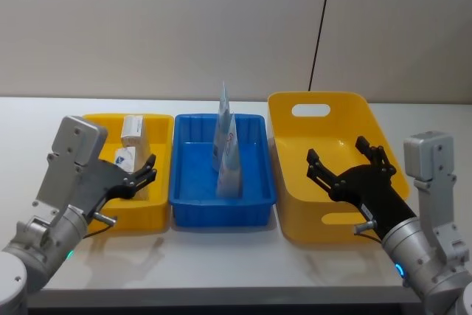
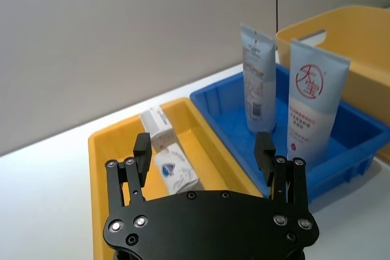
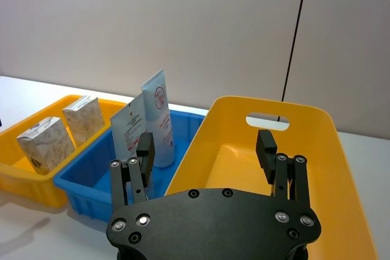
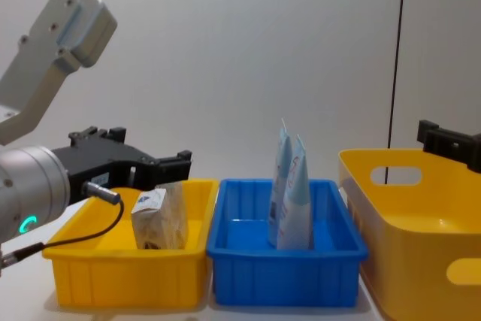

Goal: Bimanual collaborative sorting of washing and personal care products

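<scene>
— Why did our left gripper (image 1: 147, 169) hang wide open, holding nothing?
— We judged its work not yet done: the rose-printed pack (image 1: 125, 158) and the beige box (image 1: 133, 128) lay just beyond its fingertips, and the two pouches (image 1: 227, 149) stood upright to its right. Our right gripper (image 1: 345, 158), spread and empty too, had them on its left.

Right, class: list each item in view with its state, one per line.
Left tool: open, over the small yellow bin.
Right tool: open, over the large yellow bin.
Two pale-blue tubes: upright in the blue bin.
Beige speckled box: in the small yellow bin.
Printed white box: beside it, same bin.
</scene>
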Motion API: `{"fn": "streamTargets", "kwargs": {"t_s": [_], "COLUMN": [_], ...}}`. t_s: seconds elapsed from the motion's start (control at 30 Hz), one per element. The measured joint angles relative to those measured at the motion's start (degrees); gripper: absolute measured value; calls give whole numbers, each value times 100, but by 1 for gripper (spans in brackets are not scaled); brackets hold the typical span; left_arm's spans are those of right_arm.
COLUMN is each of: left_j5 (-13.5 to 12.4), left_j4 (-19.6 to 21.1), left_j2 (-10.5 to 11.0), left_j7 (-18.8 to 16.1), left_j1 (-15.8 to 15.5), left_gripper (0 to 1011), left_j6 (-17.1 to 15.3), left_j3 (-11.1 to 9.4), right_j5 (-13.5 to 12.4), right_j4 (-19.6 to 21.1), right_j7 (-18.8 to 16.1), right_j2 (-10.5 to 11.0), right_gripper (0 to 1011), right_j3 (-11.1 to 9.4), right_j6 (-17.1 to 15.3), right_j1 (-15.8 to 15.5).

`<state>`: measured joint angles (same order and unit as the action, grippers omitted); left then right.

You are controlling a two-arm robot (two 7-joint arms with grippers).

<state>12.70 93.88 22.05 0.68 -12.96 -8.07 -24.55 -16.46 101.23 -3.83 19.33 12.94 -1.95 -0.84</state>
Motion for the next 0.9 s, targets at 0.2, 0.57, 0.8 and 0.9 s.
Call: {"fn": "streamTargets", "kwargs": {"t_s": [0.2, 0.57, 0.8, 0.9], "left_j5": [108, 290, 393, 409], "left_j4": [-11, -294, -624, -730], "left_j2": [-28, -278, -551, -619], "left_j7": [20, 21, -60, -81], "left_j1": [9, -104, -255, -303], "left_gripper": [1001, 1001, 1001, 1001], "left_j6": [-305, -551, -591, -593], "left_j3": [68, 205, 304, 327], "right_j5": [0, 0, 0, 0], "right_j4": [0, 0, 0, 0], "right_j7": [0, 0, 0, 0], "right_j2": [0, 0, 0, 0], "right_gripper": [1002, 1002, 1002, 1002], "right_j3": [0, 0, 0, 0], "right_j6": [0, 0, 0, 0], "right_j1": [0, 0, 0, 0]}}
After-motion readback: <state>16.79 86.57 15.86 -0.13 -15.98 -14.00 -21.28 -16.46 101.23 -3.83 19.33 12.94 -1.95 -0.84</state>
